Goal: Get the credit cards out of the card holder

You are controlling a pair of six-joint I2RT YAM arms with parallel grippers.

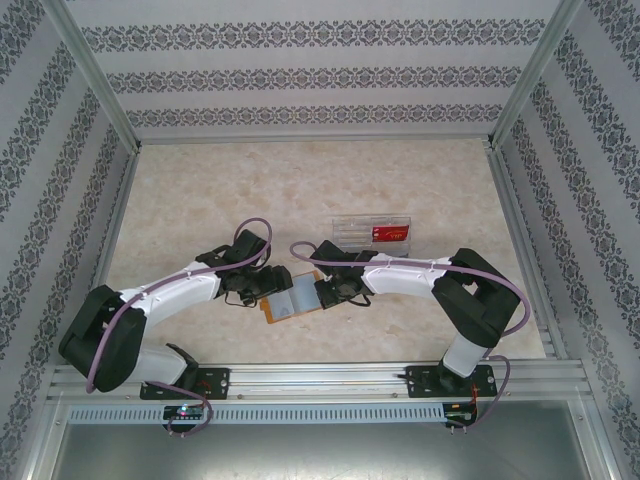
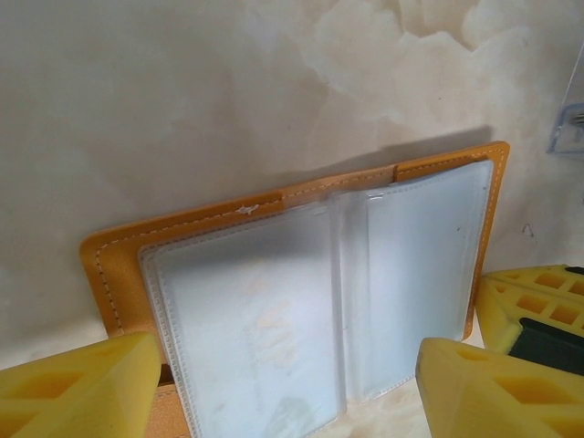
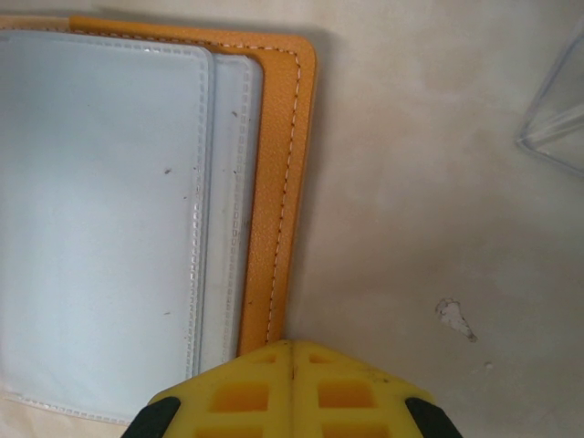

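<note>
Left pincer [image 2: 287, 370] is being shown released: its yellow fingers [image 2: 82, 392] are being spread wide, one at 7 o'clock and one at 5 o'clock of the wrist view, and nothing is being grasped between them. Under the gap the card holder [image 2: 301, 274] is lying open and flat, its orange border being seen round the grey see-through pockets [image 2: 420, 265]. Something pale with faint print is being glimpsed through the pocket at 9 o'clock of the fold; whether it is a card cannot be told.

Right pincer [image 3: 292, 365] is being shown clenched, its two yellow fingers being pressed together with nothing between them. Its tip is being placed at the orange edge of the card holder; whether it is touching cannot be told.

From above, the card holder is being flanked by both pincers, the left at 9 o'clock and the right at 3 o'clock, just beside it, on the near middle of the table [image 1: 200, 190]. At 1 o'clock of the card holder a clear tray [image 1: 350, 228] is lying apart from it, a red card [image 1: 391, 236] being seen toward its 3 o'clock end.
</note>
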